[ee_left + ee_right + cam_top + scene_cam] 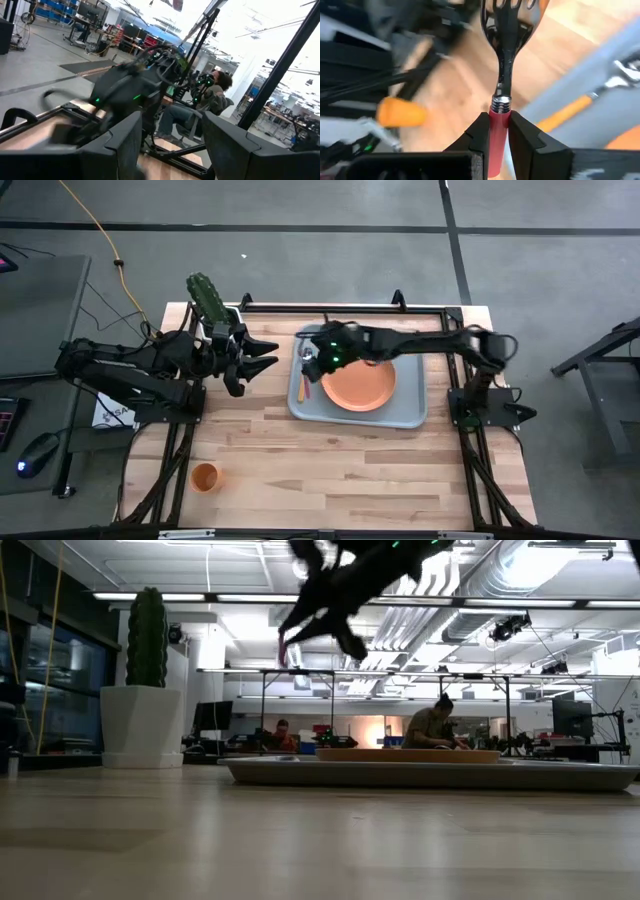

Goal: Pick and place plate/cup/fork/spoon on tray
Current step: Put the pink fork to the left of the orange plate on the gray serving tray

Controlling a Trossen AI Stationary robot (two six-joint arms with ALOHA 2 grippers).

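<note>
Pink-handled fork [502,65] in right gripper [496,131]

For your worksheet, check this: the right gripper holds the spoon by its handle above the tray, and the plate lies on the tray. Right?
Not quite: the right gripper holds the fork, as the right wrist view shows, gripped by its pink handle. The plate does lie on the tray.

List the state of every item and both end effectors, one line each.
plate: flat on the tray.
tray: on the table, holding plate and spoon.
spoon: lying on the tray left of the plate.
fork: clamped by its pink handle, tines outward.
cup: upright on the table, off the tray.
right end effector: shut on the fork, above the tray.
left end effector: open, empty, beside the cactus pot.
</note>
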